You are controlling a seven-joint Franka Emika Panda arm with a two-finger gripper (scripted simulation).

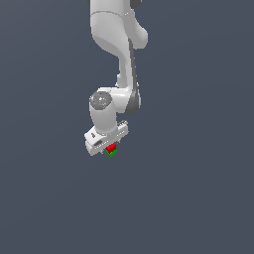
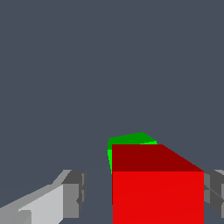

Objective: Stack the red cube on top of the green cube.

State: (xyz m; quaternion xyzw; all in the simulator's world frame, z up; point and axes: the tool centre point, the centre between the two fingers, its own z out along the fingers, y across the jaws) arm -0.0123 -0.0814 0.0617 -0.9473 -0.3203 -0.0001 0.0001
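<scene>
The red cube [image 1: 111, 147] sits right on top of the green cube [image 1: 112, 153]. In the exterior view only a thin green edge peeks out under the red one. In the wrist view the red cube [image 2: 157, 192] fills much of the picture, and a bit of the green cube [image 2: 130, 140] shows past it. The green one looks turned a little, so its corner sticks out.

The white hand [image 1: 110, 147] is down around the red cube. One grey finger [image 2: 73, 194] stands off to one side of the red cube with a clear gap of worktop between them. The other finger [image 2: 214, 192] is right next to the red cube's other side. I cannot tell if it is touching. So the hand is a bit wider than the cube and is not squeezing it.

The white arm [image 1: 119, 54] comes down from above to the hand. The green cube rests on the plain dark grey worktop [image 1: 198, 198].
</scene>
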